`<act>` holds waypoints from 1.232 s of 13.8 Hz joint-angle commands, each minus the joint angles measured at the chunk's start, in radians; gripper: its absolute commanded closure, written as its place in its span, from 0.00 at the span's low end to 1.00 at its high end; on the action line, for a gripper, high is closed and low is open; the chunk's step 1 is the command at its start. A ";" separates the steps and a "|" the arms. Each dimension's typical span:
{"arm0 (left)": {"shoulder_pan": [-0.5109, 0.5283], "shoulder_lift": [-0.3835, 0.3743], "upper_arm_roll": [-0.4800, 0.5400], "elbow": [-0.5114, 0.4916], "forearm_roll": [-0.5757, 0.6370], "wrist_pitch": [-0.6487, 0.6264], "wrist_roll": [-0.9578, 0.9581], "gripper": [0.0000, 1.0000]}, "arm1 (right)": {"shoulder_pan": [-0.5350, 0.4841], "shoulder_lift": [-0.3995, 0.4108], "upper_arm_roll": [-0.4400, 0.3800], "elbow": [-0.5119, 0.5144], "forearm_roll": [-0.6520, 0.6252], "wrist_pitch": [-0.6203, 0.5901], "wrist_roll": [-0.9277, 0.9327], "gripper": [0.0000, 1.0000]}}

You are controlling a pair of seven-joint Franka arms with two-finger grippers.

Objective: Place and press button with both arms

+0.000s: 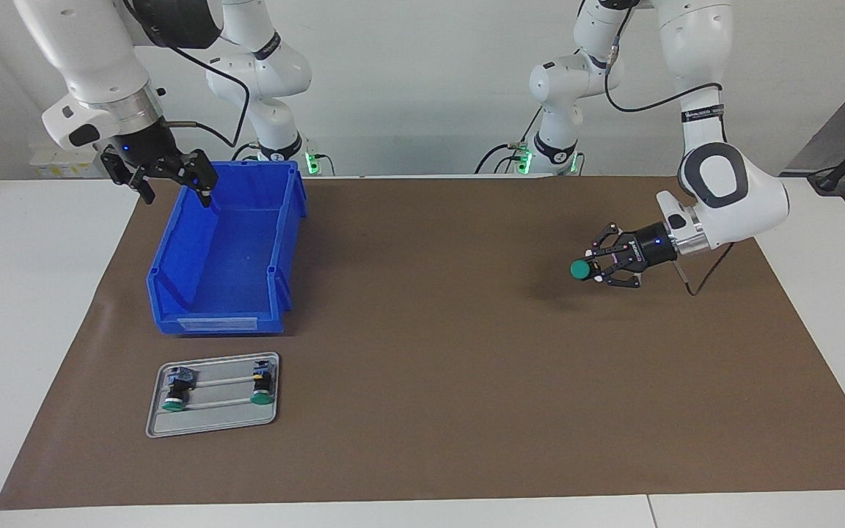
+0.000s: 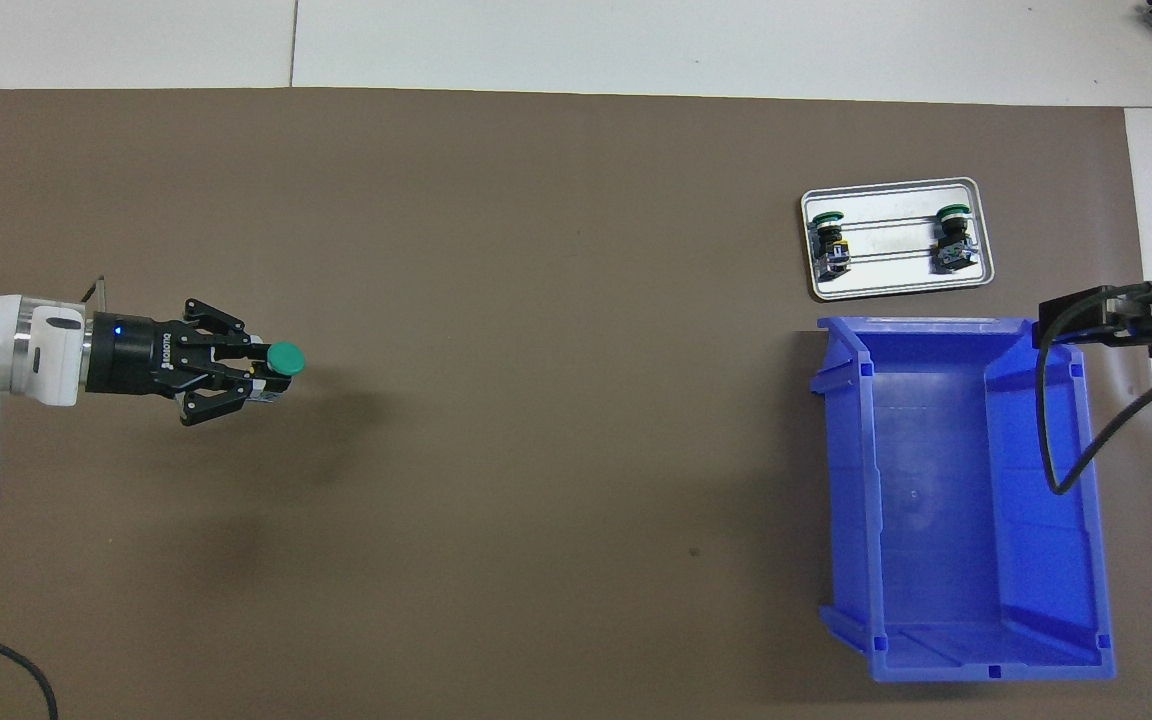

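Note:
The button [image 1: 580, 270] [image 2: 285, 358], with a round green cap on a short black body, lies sideways between the fingers of my left gripper [image 1: 597, 270] [image 2: 261, 375], which is shut on it. The cap points toward the middle of the table. This gripper hangs over the bare brown mat [image 1: 430, 330] toward the left arm's end. My right gripper [image 1: 177, 194] stands open and holds nothing, raised over the tray end of the blue bin [image 1: 217, 315]. In the overhead view only part of the right gripper [image 2: 1086, 318] shows, at the bin's [image 2: 841, 480] corner.
The blue bin holds nothing. A small grey tray [image 1: 213, 425] [image 2: 896, 288] lies just farther from the robots than the bin, carrying two green-capped buttons [image 1: 173, 392] [image 1: 262, 385]. The brown mat covers most of the table.

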 commanded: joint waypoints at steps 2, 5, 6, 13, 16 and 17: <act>-0.017 -0.038 -0.008 -0.136 -0.181 0.098 0.156 1.00 | -0.008 -0.024 0.004 -0.025 0.018 0.001 -0.009 0.00; -0.038 -0.035 -0.008 -0.172 -0.270 0.112 0.233 1.00 | -0.008 -0.024 0.004 -0.025 0.018 0.001 -0.009 0.00; -0.040 -0.040 -0.008 -0.190 -0.304 0.112 0.245 1.00 | -0.008 -0.024 0.004 -0.025 0.018 0.001 -0.009 0.00; -0.072 -0.008 -0.011 -0.261 -0.527 0.111 0.445 1.00 | -0.008 -0.024 0.004 -0.025 0.018 0.001 -0.009 0.00; -0.104 0.040 -0.010 -0.256 -0.649 0.134 0.547 1.00 | -0.008 -0.024 0.004 -0.025 0.018 0.001 -0.009 0.00; -0.130 0.045 -0.010 -0.252 -0.680 0.186 0.571 1.00 | -0.008 -0.024 0.004 -0.025 0.018 0.001 -0.009 0.00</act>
